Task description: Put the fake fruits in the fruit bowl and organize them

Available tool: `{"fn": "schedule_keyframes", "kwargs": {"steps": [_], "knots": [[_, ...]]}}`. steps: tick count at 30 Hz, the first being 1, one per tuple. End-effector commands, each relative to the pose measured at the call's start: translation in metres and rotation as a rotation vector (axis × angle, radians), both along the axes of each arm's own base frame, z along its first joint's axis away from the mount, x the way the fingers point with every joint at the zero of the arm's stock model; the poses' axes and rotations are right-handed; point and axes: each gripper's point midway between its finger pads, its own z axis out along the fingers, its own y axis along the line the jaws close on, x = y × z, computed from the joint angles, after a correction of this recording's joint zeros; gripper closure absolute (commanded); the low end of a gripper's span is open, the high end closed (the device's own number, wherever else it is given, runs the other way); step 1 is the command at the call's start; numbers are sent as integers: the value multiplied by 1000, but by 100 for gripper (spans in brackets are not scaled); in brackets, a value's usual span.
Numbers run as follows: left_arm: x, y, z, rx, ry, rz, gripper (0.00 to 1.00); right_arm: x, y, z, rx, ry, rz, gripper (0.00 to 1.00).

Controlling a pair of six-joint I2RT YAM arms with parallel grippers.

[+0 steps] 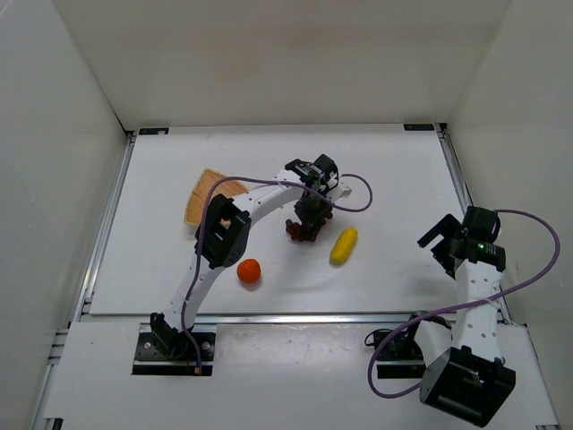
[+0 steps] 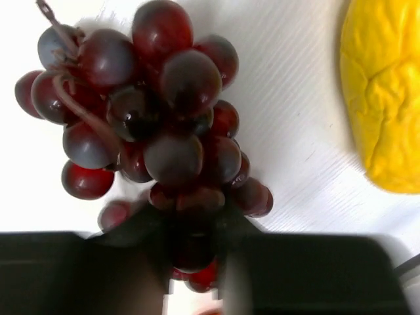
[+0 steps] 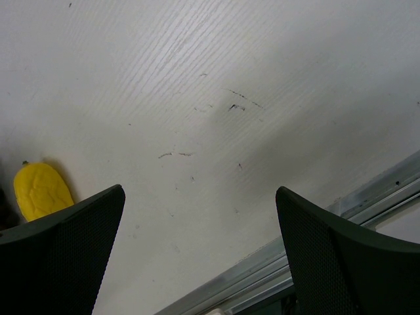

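Observation:
The dark purple-red grape bunch (image 1: 303,233) lies mid-table and fills the left wrist view (image 2: 164,118). My left gripper (image 1: 311,213) is right above it, its dark jaws closed on the bunch's near grapes (image 2: 193,244). I cannot tell whether the bunch is off the table. The yellow lemon (image 1: 344,245) lies just right of the grapes and shows in both wrist views (image 2: 384,98) (image 3: 41,190). The round orange (image 1: 249,270) sits near the front, beside the left arm. The tan woven bowl (image 1: 208,190) is at the back left, partly hidden by the arm. My right gripper (image 1: 440,240) (image 3: 200,216) is open and empty.
White walls enclose the table on three sides. A metal rail (image 1: 461,193) runs along the right edge, also seen under the right gripper (image 3: 315,243). The left arm's purple cable (image 1: 354,204) loops over the table behind the grapes.

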Motion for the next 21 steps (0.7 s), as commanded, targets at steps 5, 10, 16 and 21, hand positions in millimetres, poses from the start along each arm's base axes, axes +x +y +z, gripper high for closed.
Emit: {"fn": "schedule_keyframes", "kwargs": {"steps": [5,10,16,21], "knots": [[7,21,66,-9,-128,-2,90,10,7,8,45,-42,9,0],[28,40,164,-140,-319,66,90,17,32,-2,155,-79,75,0],[64,135,233,-100,-555,284,90,30,78,-4,142,-78,226,0],[80,221,206,5,-519,460,90,39,115,-9,58,-6,336,0]]}}
